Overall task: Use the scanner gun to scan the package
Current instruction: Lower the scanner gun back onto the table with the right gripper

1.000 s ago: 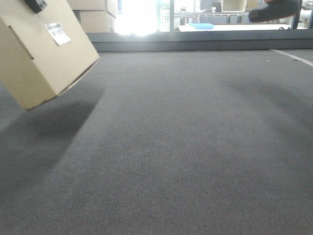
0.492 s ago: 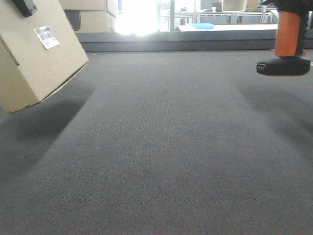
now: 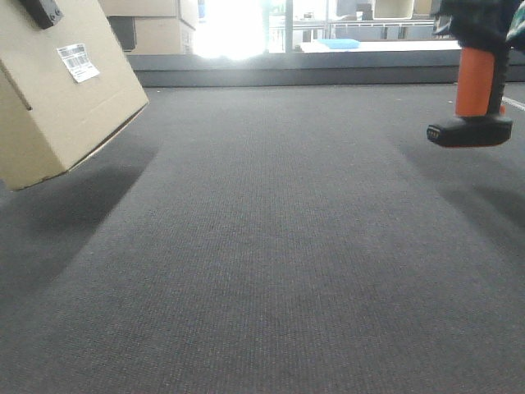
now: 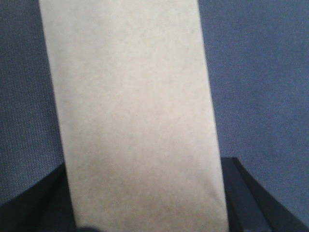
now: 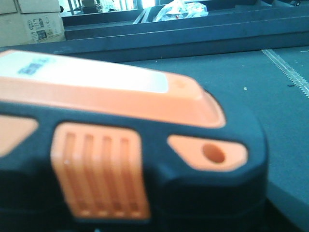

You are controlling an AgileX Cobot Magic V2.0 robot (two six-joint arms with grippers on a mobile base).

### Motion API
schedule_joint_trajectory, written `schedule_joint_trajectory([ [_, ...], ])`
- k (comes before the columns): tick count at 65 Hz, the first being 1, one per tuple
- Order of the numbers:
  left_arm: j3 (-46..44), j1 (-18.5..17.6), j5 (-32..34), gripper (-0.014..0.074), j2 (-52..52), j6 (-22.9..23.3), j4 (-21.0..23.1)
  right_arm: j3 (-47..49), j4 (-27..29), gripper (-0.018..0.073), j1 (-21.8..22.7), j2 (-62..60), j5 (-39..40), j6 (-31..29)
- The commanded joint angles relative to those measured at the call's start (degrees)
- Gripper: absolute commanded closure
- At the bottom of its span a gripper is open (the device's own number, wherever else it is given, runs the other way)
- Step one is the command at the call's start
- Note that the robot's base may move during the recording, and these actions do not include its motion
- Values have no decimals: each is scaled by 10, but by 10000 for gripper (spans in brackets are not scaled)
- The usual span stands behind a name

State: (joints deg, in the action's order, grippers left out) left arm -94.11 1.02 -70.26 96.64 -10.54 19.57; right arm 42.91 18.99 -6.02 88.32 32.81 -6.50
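package (image 3: 57,98) tan, white barcode label (image 3: 78,62) | scanner gun (image 3: 473,90) orange handle, black base | carpet (image 3: 271,246) dark grey

I saw the grey tabletop (image 3: 271,246) lying open across the middle, between the tilted package (image 3: 61,90) hanging at far left and the scanner gun (image 3: 472,98) hanging at far right; a low ledge (image 3: 295,70) bounded the back.
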Motion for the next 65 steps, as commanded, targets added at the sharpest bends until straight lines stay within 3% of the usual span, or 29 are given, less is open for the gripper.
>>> schedule_joint_trajectory([
  [1, -5, 0, 3, 708, -8, 2, 6, 5, -9, 711, 2, 12, 69, 4],
  [38, -5, 0, 3, 708, -8, 2, 6, 6, -10, 700, 2, 94, 105, 4],
  [43, -5, 0, 3, 708, -8, 2, 6, 6, -10, 615, 2, 94, 104, 4],
  [56, -5, 0, 3, 708, -8, 2, 6, 6, -10, 163, 2, 89, 104, 4],
  [61, -5, 0, 3, 708, -8, 2, 6, 6, -10, 95, 2, 85, 96, 4],
  [65, -5, 0, 3, 708, -8, 2, 8, 6, -10, 92, 2, 81, 88, 4],
])
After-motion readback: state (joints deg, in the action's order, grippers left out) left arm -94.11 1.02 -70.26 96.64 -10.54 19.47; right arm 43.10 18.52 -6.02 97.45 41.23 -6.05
